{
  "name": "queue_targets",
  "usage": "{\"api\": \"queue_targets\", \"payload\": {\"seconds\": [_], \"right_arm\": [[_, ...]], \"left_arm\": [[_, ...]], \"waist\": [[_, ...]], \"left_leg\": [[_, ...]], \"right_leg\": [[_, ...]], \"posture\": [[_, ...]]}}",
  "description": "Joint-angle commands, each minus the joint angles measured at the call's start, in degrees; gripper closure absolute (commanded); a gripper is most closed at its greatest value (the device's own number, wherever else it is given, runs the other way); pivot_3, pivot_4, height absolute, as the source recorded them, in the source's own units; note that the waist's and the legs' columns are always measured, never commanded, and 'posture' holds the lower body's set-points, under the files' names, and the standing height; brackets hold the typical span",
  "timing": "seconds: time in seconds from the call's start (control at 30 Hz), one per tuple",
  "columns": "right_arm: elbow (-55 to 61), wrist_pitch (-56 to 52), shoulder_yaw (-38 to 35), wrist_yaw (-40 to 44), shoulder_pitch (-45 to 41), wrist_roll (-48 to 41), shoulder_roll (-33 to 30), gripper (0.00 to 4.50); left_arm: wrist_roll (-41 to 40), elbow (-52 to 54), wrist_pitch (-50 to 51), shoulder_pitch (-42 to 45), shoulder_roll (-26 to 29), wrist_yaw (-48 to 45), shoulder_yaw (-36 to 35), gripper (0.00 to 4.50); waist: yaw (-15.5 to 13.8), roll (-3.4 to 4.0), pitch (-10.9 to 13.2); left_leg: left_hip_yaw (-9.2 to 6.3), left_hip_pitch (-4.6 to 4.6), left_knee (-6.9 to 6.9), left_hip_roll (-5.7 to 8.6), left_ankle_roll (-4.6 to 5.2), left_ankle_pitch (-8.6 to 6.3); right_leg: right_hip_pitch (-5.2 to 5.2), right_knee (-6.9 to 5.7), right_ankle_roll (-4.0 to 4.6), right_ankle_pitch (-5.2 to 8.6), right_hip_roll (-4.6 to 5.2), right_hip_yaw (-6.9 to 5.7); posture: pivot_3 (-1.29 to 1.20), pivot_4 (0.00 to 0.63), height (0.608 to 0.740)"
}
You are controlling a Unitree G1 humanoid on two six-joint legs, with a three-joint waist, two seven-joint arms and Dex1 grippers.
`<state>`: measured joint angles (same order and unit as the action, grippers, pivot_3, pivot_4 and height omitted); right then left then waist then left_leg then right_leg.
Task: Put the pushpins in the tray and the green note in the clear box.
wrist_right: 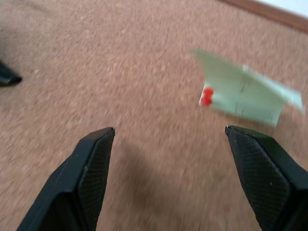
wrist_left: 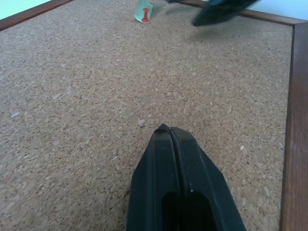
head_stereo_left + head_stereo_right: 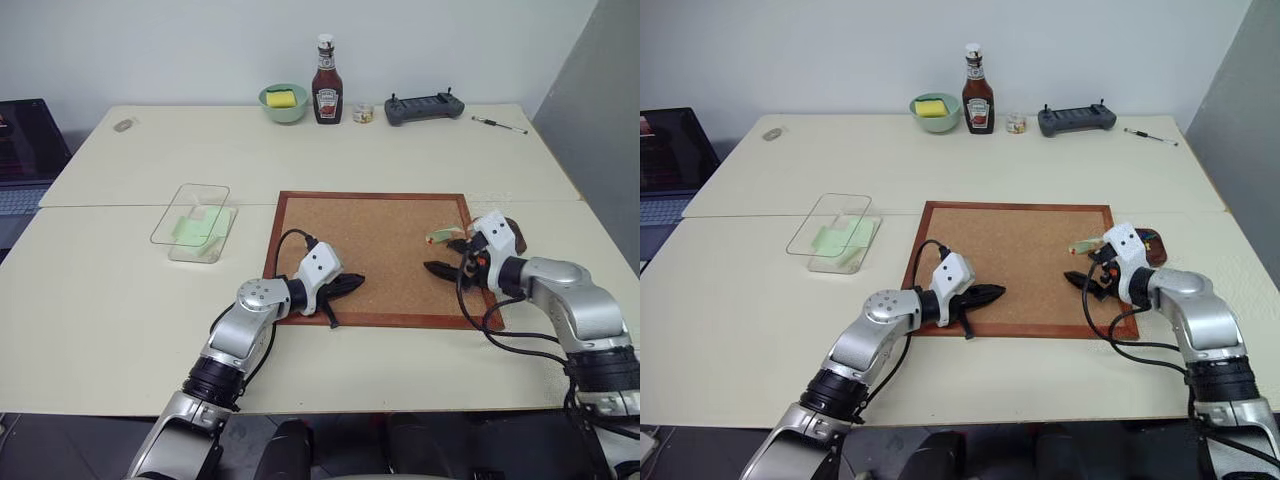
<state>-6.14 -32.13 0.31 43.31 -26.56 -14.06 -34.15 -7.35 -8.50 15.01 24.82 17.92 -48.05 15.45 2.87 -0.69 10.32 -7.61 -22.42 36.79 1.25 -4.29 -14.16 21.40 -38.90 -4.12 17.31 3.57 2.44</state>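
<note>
The step in hand, as I judge it, is fetching the last pinned green note [image 1: 243,94] off the corkboard [image 3: 370,250]. 1 red pushpin [image 1: 207,96] holds the note's edge to the cork, and the paper curls up from the board.

The right gripper [image 1: 168,139] hangs over the cork with its 2 fingers spread wide and nothing between them. The note and its pin lie ahead of the fingertips, closer to 1 finger than the other, not yet between them.

The left gripper [image 2: 169,131] rests low over the cork with its 2 fingers pressed together, empty. The note is far beyond its tips, near the board's opposite edge.

The clear box [image 3: 195,222] sits on the table well apart from both grippers, off the board's left side, and already has pale green paper in it. The tray [image 3: 1148,243] is partly hidden behind the right wrist, just off the board's right edge.

The next move likely calls for bringing the right fingers on until the red pin's head sits between them, then closing on that tiny head squarely; a pinch that catches the paper too could tear or drag the note.
</note>
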Motion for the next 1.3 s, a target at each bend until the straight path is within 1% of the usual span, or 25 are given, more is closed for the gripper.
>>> {"api": "queue_targets", "payload": {"seconds": [0.03,0.23,0.27,0.3,0.33,0.37,0.47,0.5,0.53,0.57,0.63,0.67,0.9,0.93,0.97,1.3], "right_arm": [[-3.74,4.79,0.05,-0.79,-3.2,1.63,1.22,0.61],[-9.45,10.04,0.74,-0.79,-5.43,3.56,2.25,0.61],[-10.5,10.74,0.83,-0.79,-5.89,3.88,2.39,0.79],[-11.71,11.49,0.96,-0.82,-6.4,4.26,2.54,0.79],[-12.78,12.2,1.1,-0.82,-6.84,4.7,2.66,1.04],[-13.79,12.87,1.22,-0.79,-7.25,5.11,2.8,1.12],[-15.97,14.27,1.45,-0.57,-8.22,5.79,3.15,1.7],[-16.45,14.61,1.49,-0.49,-8.45,5.95,3.24,1.97],[-16.76,14.85,1.52,-0.41,-8.62,6.09,3.33,2.06],[-17.01,15.06,1.53,-0.34,-8.76,6.24,3.4,2.28],[-17.42,15.4,1.55,-0.27,-9.02,6.47,3.55,2.57],[-17.57,15.52,1.58,-0.25,-9.11,6.54,3.58,2.83],[-17.01,15.39,1.37,0.16,-9.25,6.39,3.39,4.09],[-16.67,15.24,1.34,0.32,-9.16,6.25,3.29,4.39],[-16.3,15.06,1.27,0.45,-9.11,6.1,3.18,4.45],[-8.99,12.03,0.21,3.81,-8.6,3.55,1.27,4.45]], "left_arm": [[0.92,-0.38,1.43,-1.21,0.49,0.03,0.8,4.5],[0.91,-0.16,1.58,-1.51,0.69,0.21,0.58,4.5],[0.92,-0.15,1.6,-1.53,0.7,0.23,0.58,4.5],[0.93,-0.15,1.63,-1.54,0.7,0.26,0.57,4.5],[0.94,-0.13,1.65,-1.54,0.7,0.28,0.57,4.5],[0.94,-0.13,1.66,-1.55,0.69,0.28,0.57,4.5],[0.95,-0.11,1.64,-1.56,0.69,0.28,0.59,4.5],[0.95,-0.1,1.64,-1.56,0.69,0.29,0.59,4.5],[0.95,0.04,1.69,-1.62,0.72,0.3,0.59,4.5],[0.94,0.16,1.74,-1.68,0.74,0.32,0.59,4.5],[0.93,0.34,1.83,-1.76,0.79,0.35,0.59,4.5],[0.93,0.4,1.89,-1.79,0.81,0.36,0.6,4.5],[0.85,0.91,2.25,-2.04,0.94,0.49,0.65,4.5],[0.82,0.97,2.27,-2.09,0.96,0.5,0.66,4.5],[0.81,0.98,2.28,-2.11,0.98,0.5,0.67,4.5],[0.67,1.29,2.61,-2.39,1.05,0.48,0.78,4.5]], "waist": [[0.02,0.0,0.0],[0.02,0.0,0.0],[0.05,0.0,0.0],[0.06,0.0,0.0],[0.07,0.0,0.0],[0.11,0.0,0.0],[0.15,0.01,0.0],[0.15,0.01,0.0],[0.15,0.0,0.0],[0.15,0.01,0.0],[0.21,0.01,0.0],[0.21,0.01,0.0],[0.22,0.01,0.0],[0.22,0.01,0.0],[0.22,0.01,0.0],[0.25,0.01,0.0]], "left_leg": [[0.0,0.0,0.0,0.0,0.0,0.0],[0.0,0.0,0.0,0.0,0.0,0.0],[0.0,0.0,-0.01,0.0,0.0,0.0],[0.0,0.01,0.0,-0.01,0.0,0.0],[0.01,0.01,-0.01,0.0,0.0,0.0],[0.01,0.01,-0.01,0.0,0.0,0.0],[0.0,0.02,-0.01,0.0,0.0,0.0],[0.0,0.02,-0.01,0.0,0.0,0.0],[0.01,0.02,-0.01,0.0,0.0,0.0],[0.0,0.01,-0.01,0.0,0.0,0.0],[0.01,0.02,-0.01,0.0,0.0,0.0],[0.01,0.02,-0.01,0.0,0.0,0.0],[0.01,0.02,-0.01,0.0,0.0,0.0],[0.01,0.02,0.0,0.0,0.0,0.0],[0.01,0.02,0.0,0.0,0.0,0.0],[0.0,0.01,-0.01,0.0,0.0,0.0]], "right_leg": [[0.0,0.0,0.0,0.0,0.0,-0.01],[0.0,0.0,0.0,0.0,0.0,0.0],[0.01,0.0,0.0,0.0,0.0,0.0],[0.0,0.0,0.0,0.0,0.0,0.0],[0.0,-0.01,0.0,0.0,0.0,0.01],[0.0,0.0,0.0,0.0,0.0,0.0],[0.0,-0.01,0.0,0.0,0.0,0.0],[0.0,-0.01,0.0,0.0,0.0,0.01],[0.0,-0.01,0.0,0.0,0.0,0.01],[0.0,-0.01,0.0,0.0,0.0,0.0],[0.0,-0.01,0.0,0.0,0.0,0.01],[0.01,-0.01,0.0,0.0,0.0,0.01],[0.01,-0.01,0.0,0.0,0.0,0.02],[0.01,-0.01,0.0,0.0,0.0,0.02],[0.01,-0.01,0.0,0.0,0.0,0.01],[0.03,-0.02,0.0,0.0,0.0,0.02]], "posture": [[0.0,0.15,0.74],[0.0,0.15,0.74],[0.0,0.15,0.74],[0.0,0.15,0.74],[0.0,0.15,0.74],[0.0,0.15,0.74],[0.0,0.15,0.74],[0.0,0.15,0.74],[0.0,0.15,0.74],[0.0,0.15,0.74],[0.0,0.15,0.74],[0.0,0.15,0.74],[0.0,0.15,0.74],[0.0,0.15,0.74],[0.0,0.15,0.74],[0.0,0.15,0.74]]}}
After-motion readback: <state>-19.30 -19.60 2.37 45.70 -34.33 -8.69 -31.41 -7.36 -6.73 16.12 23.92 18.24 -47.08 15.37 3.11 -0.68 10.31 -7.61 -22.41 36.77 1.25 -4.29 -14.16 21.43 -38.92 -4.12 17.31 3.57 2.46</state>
